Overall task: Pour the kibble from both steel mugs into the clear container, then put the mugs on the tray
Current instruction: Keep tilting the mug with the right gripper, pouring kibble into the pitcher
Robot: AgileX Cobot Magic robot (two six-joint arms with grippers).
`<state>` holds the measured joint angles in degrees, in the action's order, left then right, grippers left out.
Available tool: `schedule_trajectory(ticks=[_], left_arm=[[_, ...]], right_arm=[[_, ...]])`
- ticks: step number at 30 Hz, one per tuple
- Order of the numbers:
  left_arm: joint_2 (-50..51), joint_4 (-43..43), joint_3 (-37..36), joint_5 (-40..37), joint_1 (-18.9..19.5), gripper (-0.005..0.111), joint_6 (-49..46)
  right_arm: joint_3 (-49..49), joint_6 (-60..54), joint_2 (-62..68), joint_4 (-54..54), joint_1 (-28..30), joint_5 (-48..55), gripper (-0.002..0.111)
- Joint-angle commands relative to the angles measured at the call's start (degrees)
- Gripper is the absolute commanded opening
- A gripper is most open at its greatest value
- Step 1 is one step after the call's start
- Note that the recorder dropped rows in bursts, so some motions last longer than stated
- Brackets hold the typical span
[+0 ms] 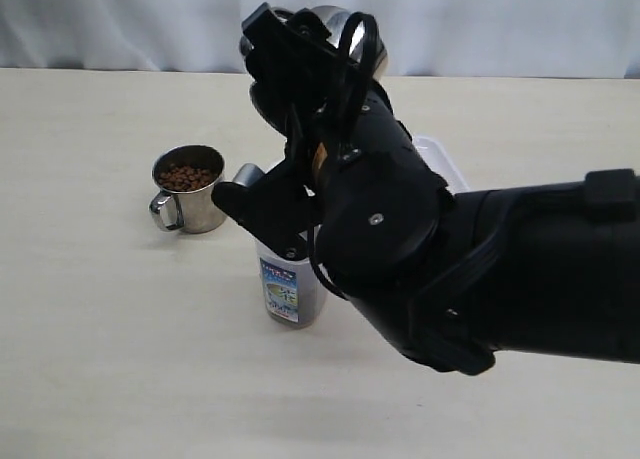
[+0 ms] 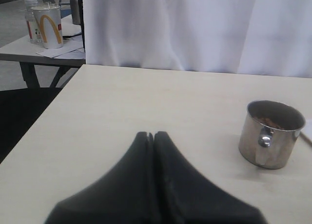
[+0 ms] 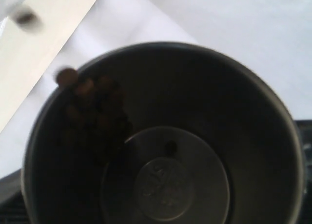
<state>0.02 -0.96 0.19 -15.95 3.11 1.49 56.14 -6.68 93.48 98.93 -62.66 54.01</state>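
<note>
Right arm (image 1: 400,209) hides most of clear container (image 1: 290,297), tray (image 1: 443,161); tilted mug (image 3: 165,180) blurred.

Mug (image 3: 234,112) opens toward the wrist, close up; kibble (image 3: 95,112) banks along one inner wall to the rim, one blurred pellet (image 3: 25,17) beyond.

The right arm (image 1: 545,269) fills the right half of the exterior view. It is matte black, with a thick boxy forearm and a rounded joint housing (image 1: 385,194) that carries several small silver screws (image 1: 376,219). Thin black cables (image 1: 358,44) loop near the top centre, and a small orange-brown patch (image 1: 320,160) shows among the links. In the left wrist view, the left gripper (image 2: 150,135) has two smooth black fingers (image 2: 170,175) that taper to narrow rounded tips.
</note>
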Motion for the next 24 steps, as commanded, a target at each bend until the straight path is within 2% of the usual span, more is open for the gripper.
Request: schedule_trajectory(ticks=[1, 24], left_arm=[[0.0, 0.1, -0.2, 0.3, -0.5, 0.000, 0.3], [0.0, 0.1, -0.2, 0.0, -0.5, 0.000, 0.3]], right_arm=[[0.2, -1.7, -0.2, 1.0, -1.1, 2.6, 0.004], [0.2, -6.2, -0.2, 1.0, -1.5, 4.6, 0.004]])
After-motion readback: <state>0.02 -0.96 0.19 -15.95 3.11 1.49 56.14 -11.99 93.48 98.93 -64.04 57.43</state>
